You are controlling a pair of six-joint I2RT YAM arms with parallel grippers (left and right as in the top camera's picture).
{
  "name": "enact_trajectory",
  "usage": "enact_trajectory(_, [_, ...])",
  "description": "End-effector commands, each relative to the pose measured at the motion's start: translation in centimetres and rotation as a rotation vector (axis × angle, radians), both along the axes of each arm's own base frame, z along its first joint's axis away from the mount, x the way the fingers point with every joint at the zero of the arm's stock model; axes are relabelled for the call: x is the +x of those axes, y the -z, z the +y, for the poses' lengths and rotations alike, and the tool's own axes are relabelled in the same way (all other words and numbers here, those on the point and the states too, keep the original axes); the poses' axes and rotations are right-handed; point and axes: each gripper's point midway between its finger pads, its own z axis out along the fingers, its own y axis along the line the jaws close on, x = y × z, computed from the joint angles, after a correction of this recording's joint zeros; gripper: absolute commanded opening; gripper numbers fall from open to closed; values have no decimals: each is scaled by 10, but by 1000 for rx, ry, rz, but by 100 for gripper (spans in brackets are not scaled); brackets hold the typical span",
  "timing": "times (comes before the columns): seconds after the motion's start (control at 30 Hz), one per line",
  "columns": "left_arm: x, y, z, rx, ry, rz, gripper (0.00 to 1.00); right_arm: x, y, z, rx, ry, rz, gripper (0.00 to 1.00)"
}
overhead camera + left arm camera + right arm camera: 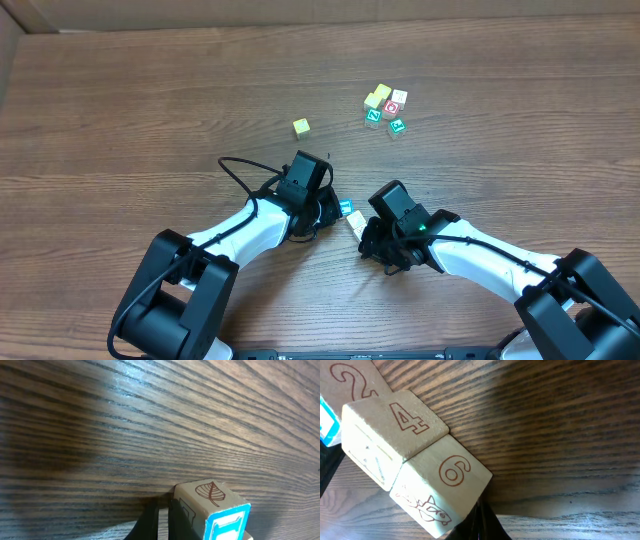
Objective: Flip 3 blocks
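Table [150, 90] of dark wood grain, both arms reaching in toward its middle. Teal-faced block [346, 208] there, between the two arm tips, the marker for everything else. From the left wrist, a brown leaf printed on its upper face, the teal-framed face turned to the camera.

Touching it on the right arm's side, block marked 4 [395, 430]. Pressed against that one, a step farther from the teal-faced block, block marked 6 [451, 477] with a fish drawn on its side. A brown 2 on one more pale face at the top left corner of the right wrist view, next to a sliver of teal; ownership of that face unclear.

Left gripper [164, 521] closed, only a slit between the fingers, nothing held, low over the wood and just beside the teal-faced block; contact unclear. Right gripper [479, 522] closed and empty too, its tip just beside the block marked 6, on the side away from the teal-faced block.

Well beyond the teal-faced block, toward the far edge: lone yellow cube [301, 127]. Further toward the right arm's side, cluster of cubes [385, 105]: some yellow, one red-faced, two green-lettered.
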Motion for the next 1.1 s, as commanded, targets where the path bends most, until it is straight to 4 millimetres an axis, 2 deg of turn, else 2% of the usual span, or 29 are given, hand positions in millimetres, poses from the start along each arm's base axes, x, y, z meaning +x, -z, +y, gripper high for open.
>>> enact_trajectory(0.0, [-15, 25, 10, 57, -19, 63, 4, -1, 7, -8, -42, 15, -1, 4])
enact_trajectory(0.47, [-10, 23, 6, 43, -22, 41, 4, 0, 5, -4, -21, 11, -4, 4])
enact_trajectory(0.77, [-16, 23, -5, 36, 5, 40, 4, 1, 5, -3, -19, 11, -5, 4])
enact_trajectory(1.07, [-17, 25, 2, 70, -7, 42, 4, 1, 6, -4, -25, 12, -9, 4])
